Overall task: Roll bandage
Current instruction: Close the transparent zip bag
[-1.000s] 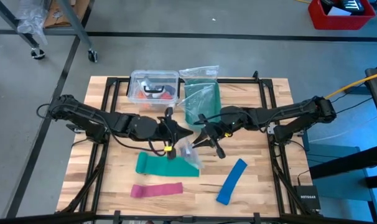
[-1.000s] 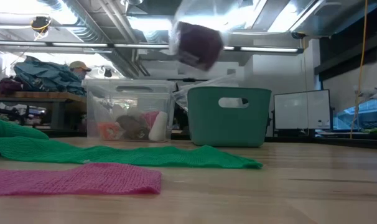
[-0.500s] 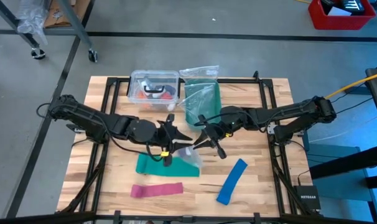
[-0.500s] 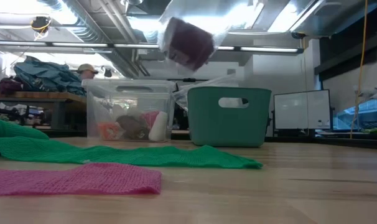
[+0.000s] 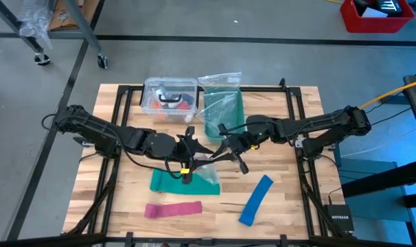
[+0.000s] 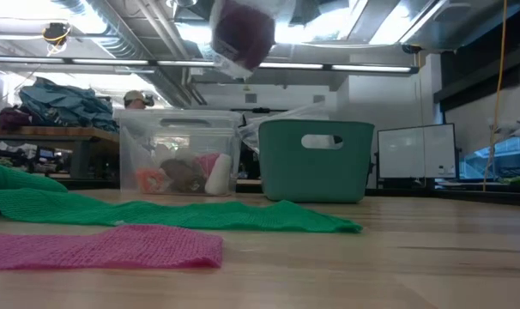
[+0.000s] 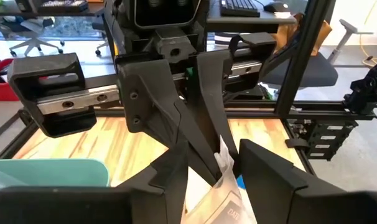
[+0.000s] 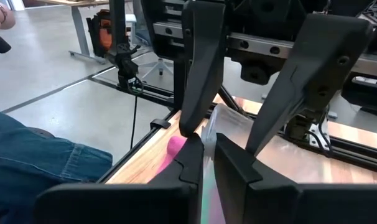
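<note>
The left tool (image 5: 196, 155) and right tool (image 5: 218, 155) meet above the desk (image 5: 290, 185) centre, the right clamped on a clear plastic bag (image 5: 208, 165) held in the air, the left still closing on it. The bandage (image 6: 240, 30), a purple roll, sits inside the bag. On the desk, a green strip (image 5: 168, 182) lies at 6 o'clock from the tools, a pink strip (image 5: 172, 209) at 7 o'clock and a blue strip (image 5: 255, 200) at 5 o'clock.

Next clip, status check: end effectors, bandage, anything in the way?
Left end effector still closing on, and right end effector pinching, a clear bag mid-air. Purple bandage rolled up inside the bag. Green cloth lies directly below, nothing blocking.
</note>
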Controlling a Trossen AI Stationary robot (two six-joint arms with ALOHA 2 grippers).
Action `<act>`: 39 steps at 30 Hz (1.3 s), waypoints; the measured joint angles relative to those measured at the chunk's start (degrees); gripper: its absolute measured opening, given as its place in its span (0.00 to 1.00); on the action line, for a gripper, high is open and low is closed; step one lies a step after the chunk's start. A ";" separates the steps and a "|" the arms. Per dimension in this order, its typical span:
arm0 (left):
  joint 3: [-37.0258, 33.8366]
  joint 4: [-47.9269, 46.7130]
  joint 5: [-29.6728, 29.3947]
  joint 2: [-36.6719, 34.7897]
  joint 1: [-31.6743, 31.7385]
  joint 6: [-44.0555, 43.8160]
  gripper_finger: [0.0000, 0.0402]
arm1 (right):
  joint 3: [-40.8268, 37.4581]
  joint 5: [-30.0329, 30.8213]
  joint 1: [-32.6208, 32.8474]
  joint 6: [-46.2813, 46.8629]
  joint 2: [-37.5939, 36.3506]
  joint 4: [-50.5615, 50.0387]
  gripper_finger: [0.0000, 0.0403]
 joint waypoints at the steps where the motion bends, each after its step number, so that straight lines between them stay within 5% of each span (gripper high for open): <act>1: 0.00 -0.02 0.00 0.00 0.00 0.00 0.33 | 0.00 0.00 -0.01 -0.01 0.00 -0.03 0.08; 21: 0.00 -0.65 0.13 -0.08 -0.05 0.00 0.02 | 0.00 -0.46 -0.05 -0.02 -0.02 -0.49 0.08; 39: -0.07 -0.05 -5.12 -0.02 -0.13 4.34 0.00 | 0.07 -0.02 -0.10 0.07 -0.09 -1.94 0.08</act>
